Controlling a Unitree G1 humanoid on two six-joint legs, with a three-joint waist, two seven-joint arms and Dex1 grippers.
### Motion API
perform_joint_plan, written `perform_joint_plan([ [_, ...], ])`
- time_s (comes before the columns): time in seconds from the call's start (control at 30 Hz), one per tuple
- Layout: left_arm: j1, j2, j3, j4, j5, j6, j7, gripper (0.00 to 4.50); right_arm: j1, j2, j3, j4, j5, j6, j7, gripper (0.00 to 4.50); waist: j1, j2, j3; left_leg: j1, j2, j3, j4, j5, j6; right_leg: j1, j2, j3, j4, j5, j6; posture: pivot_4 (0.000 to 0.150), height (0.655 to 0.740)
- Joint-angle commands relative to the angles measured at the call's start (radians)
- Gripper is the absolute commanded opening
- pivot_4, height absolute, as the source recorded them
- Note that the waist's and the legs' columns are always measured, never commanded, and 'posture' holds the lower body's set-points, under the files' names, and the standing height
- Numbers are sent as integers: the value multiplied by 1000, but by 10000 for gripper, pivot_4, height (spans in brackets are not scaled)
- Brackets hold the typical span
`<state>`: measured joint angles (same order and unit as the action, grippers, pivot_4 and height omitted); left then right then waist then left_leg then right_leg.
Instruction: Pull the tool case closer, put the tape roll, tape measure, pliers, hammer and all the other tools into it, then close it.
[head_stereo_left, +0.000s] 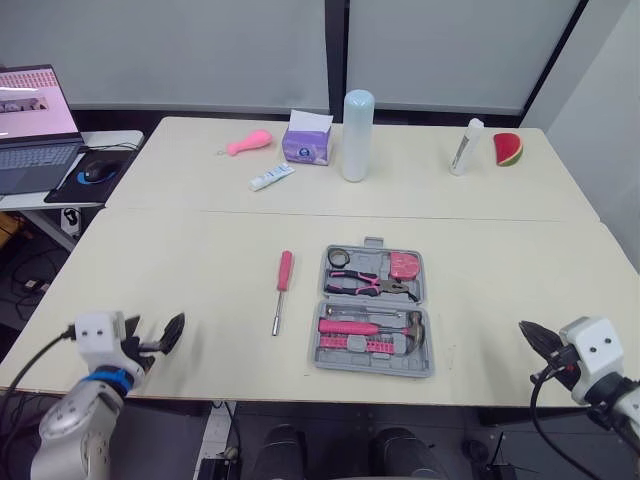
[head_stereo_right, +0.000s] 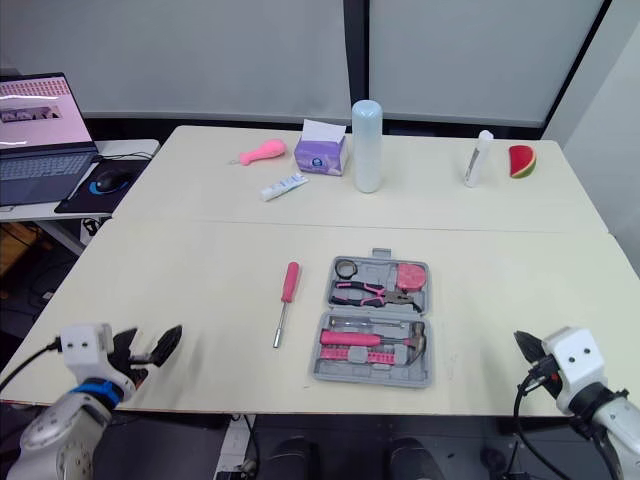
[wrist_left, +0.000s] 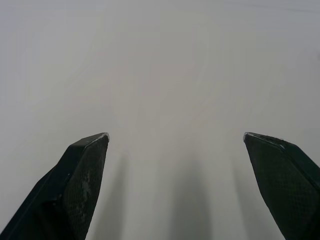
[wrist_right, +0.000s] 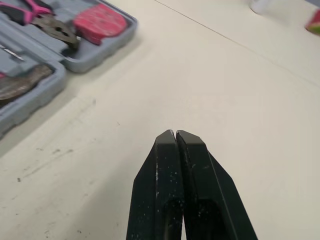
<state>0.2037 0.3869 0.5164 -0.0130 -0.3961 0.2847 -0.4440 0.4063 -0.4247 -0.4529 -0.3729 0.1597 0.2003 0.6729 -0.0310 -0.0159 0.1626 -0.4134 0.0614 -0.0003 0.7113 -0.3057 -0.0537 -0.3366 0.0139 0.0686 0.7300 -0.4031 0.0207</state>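
The grey tool case (head_stereo_left: 430, 300) lies open at the middle of the near table. In it are a black tape roll (head_stereo_left: 339, 257), a pink tape measure (head_stereo_left: 404, 264), pink-handled pliers (head_stereo_left: 365, 284) and a pink-handled hammer (head_stereo_left: 370, 326). A pink-handled screwdriver (head_stereo_left: 283, 288) lies on the table just left of the case. My left gripper (head_stereo_left: 160, 335) is open over bare table at the front left, well away from the screwdriver. At the front right edge, my right gripper (wrist_right: 175, 134) is shut and holds nothing; the case (wrist_right: 92, 55) is some way ahead of its tips.
On the far table are a pink balloon-shaped toy (head_stereo_left: 248, 143), a purple tissue box (head_stereo_left: 306, 141), a tall white cylinder (head_stereo_left: 357, 135), a white tube (head_stereo_left: 271, 177), a white bottle (head_stereo_left: 465, 146) and a watermelon slice (head_stereo_left: 508, 149). A laptop (head_stereo_left: 33, 128) and mouse (head_stereo_left: 98, 171) sit on a side desk at the left.
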Motion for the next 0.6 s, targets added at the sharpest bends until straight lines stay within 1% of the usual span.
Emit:
perform_joint_plan([
  [0.03, 49, -31, 23, -95, -13, -15, 44, 45000, 7, 31, -49, 29, 43, -53, -52, 2406, 1, -1, -1, 0, 0, 0, 0, 0, 0, 0, 0, 0, 0, 0, 0, 1500, 7002],
  [0.07, 62, -38, 17, -105, -12, -16, 46, 45000, 10, 30, -52, 41, 51, -61, -53, 4650, 1, -1, -1, 0, 0, 0, 0, 0, 0, 1, 0, 0, 0, 0, 0, 1500, 7002],
  [0.13, 76, -48, 9, -119, -12, -12, 53, 45000, 17, 21, -55, 59, 64, -70, -46, 7672, 1, -1, -1, 1, -1, 1, 0, 0, 0, 1, 0, 1, -1, 0, 0, 1500, 7002],
  [0.33, 74, -54, -1, -138, -20, 4, 59, 45000, 22, -7, -51, 77, 88, -77, -44, 19936, 1, 0, -2, 1, -1, 1, 0, 0, 0, 1, 0, 1, -1, 0, 0, 1500, 7002],
  [0.5, 67, -51, -6, -140, -24, 12, 64, 45000, 18, -23, -43, 74, 100, -68, -46, 32100, 1, 0, -2, 1, -1, 1, 0, 0, 0, 1, 0, 1, -1, 0, 0, 1500, 7002],
  [0.6, 67, -50, -10, -141, -26, 12, 64, 45000, 23, -31, -36, 72, 102, -67, -43, 41556, 1, 0, -2, 1, -1, 1, 0, 0, 0, 1, 0, 1, -1, 0, 0, 1500, 7002],
])
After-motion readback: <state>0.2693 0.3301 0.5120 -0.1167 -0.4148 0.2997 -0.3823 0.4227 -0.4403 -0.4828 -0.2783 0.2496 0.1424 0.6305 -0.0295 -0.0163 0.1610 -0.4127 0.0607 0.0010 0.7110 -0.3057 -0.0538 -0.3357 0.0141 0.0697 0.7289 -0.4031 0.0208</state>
